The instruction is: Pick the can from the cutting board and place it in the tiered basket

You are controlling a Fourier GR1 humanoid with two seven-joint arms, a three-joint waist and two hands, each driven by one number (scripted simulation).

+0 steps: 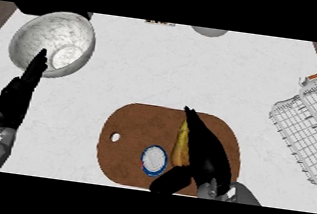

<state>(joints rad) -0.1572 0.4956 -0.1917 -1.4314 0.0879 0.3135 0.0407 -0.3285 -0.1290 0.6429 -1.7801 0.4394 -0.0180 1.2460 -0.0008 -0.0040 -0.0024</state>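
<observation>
can (154,160) upright on cutting board (137,126), beside right hand (203,155) thumb | right fingers straight, open, over yellow item (181,143) | left hand (15,98) open, resting | risk: closing may snag yellow item, tip can

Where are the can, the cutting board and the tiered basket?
can (154,159), head view, on its white top
cutting board (138,125), head view, bare wood at its upper left
tiered basket (308,133), head view, on its wire wall
</observation>
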